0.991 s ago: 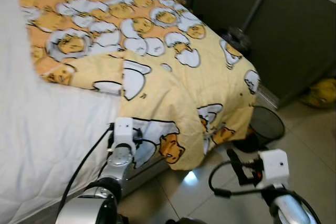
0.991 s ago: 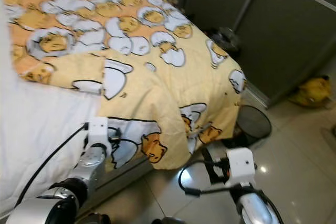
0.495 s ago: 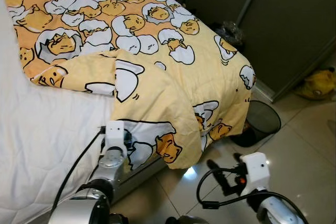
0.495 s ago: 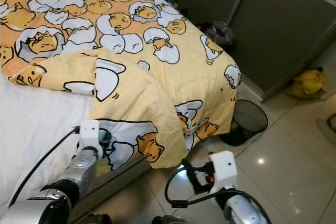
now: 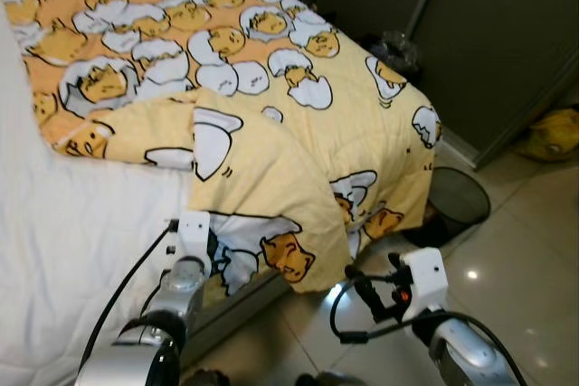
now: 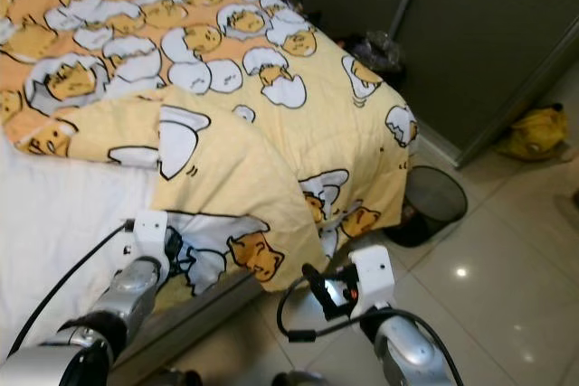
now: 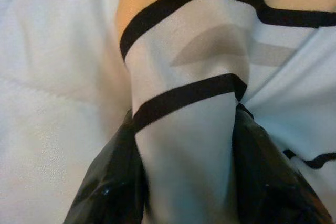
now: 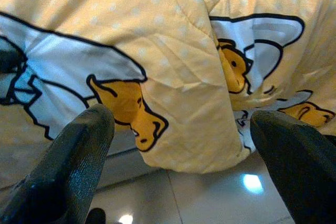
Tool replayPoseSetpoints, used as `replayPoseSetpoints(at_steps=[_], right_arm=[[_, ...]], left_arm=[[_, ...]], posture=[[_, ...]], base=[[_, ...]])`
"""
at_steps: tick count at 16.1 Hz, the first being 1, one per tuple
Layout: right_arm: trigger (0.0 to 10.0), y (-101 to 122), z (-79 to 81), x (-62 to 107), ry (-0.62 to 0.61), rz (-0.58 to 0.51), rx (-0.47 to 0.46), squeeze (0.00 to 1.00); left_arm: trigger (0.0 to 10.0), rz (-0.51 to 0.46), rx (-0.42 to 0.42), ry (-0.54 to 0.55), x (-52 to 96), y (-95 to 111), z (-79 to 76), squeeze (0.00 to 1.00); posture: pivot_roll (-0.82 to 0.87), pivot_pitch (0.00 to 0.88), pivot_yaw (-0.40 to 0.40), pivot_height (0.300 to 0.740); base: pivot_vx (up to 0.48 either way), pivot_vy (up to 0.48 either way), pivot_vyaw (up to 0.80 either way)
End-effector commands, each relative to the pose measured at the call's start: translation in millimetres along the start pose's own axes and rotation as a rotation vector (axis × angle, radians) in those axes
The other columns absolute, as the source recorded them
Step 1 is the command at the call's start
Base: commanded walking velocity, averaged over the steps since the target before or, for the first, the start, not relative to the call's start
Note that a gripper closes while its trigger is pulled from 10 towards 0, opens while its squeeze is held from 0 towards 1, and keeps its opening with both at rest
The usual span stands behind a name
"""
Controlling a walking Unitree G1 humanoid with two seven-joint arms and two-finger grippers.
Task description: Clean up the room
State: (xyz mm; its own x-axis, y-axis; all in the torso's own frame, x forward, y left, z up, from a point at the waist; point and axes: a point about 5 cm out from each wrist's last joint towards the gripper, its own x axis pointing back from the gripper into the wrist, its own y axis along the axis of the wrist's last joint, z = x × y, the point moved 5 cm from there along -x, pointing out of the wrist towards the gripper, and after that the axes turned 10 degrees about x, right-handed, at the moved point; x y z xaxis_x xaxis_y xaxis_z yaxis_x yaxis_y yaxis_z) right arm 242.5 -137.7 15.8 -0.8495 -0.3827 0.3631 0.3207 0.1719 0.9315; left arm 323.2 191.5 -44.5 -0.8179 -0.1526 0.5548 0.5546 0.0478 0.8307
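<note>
A yellow quilt [image 5: 271,88] printed with egg cartoons covers the bed, one corner folded back and hanging over the bed's side. My left gripper [image 7: 184,182] is shut on a fold of that quilt, white cloth with black lines pinched between its fingers [image 7: 110,187]; in the head views the left wrist [image 5: 193,232] sits at the quilt's lower edge. My right gripper [image 8: 184,145] is open, its fingers [image 8: 68,161] spread before the hanging corner [image 5: 312,264] well above the tiled floor. The right wrist [image 5: 421,277] hovers above bed height beside the bed.
The white mattress sheet [image 5: 63,223] lies bare on my left. A black mesh wastebasket [image 5: 457,201] stands by the bed's foot. Dark sliding wardrobe doors [image 5: 488,33] rise behind it, with a yellow bag [image 5: 556,133] on the floor at far right.
My right arm has moved left and closer to the quilt's hanging corner. The left gripper stays on the quilt's edge. The camera shifted slightly.
</note>
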Motion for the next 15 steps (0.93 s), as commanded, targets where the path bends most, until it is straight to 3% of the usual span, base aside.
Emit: replayPoseSetpoints(at_steps=[1, 5, 9, 13, 14, 15], right_arm=[[10.0, -1.6, -6.4, -1.3, -0.030, 0.000, -0.006, 0.00], [10.0, -5.3, -1.2, -8.8, -0.020, 0.005, -0.006, 0.00], [10.0, -6.0, -3.2, -17.4, -0.018, -0.007, -0.001, 0.00], [10.0, -4.7, -5.3, -25.9, -0.016, -0.017, 0.004, 0.00], [10.0, -3.3, -5.2, -27.9, -0.013, -0.021, 0.005, 0.00], [10.0, -2.2, -6.2, -30.4, -0.013, -0.026, 0.008, 0.00]], left_arm=[[0.0, 0.078, -0.013, 0.006, 5.3, -25.6, 8.4, 0.00], [0.0, 0.117, 0.004, -0.026, 10.6, -42.7, 6.3, 0.00], [0.0, 0.094, -0.037, -0.124, 15.1, -47.7, -6.8, 0.00], [0.0, 0.073, -0.116, -0.201, 19.1, -50.9, -6.7, 0.00], [10.0, 0.046, -0.168, -0.177, 18.4, -47.2, -1.0, 0.00], [10.0, 0.020, -0.215, -0.139, 17.1, -42.4, 6.3, 0.00]], posture=[[-0.13, 0.012, -0.043, 0.740], [-0.10, 0.000, -0.022, 0.740], [-0.08, 0.000, -0.008, 0.740], [-0.06, 0.000, -0.004, 0.740], [-0.06, 0.000, -0.004, 0.740], [-0.05, 0.000, -0.004, 0.740]], base=[[0.000, 0.000, 0.00], [0.000, 0.000, 0.00], [0.000, 0.000, 0.00], [0.000, 0.000, 0.00], [0.000, 0.000, 0.00], [0.000, 0.000, 0.00]])
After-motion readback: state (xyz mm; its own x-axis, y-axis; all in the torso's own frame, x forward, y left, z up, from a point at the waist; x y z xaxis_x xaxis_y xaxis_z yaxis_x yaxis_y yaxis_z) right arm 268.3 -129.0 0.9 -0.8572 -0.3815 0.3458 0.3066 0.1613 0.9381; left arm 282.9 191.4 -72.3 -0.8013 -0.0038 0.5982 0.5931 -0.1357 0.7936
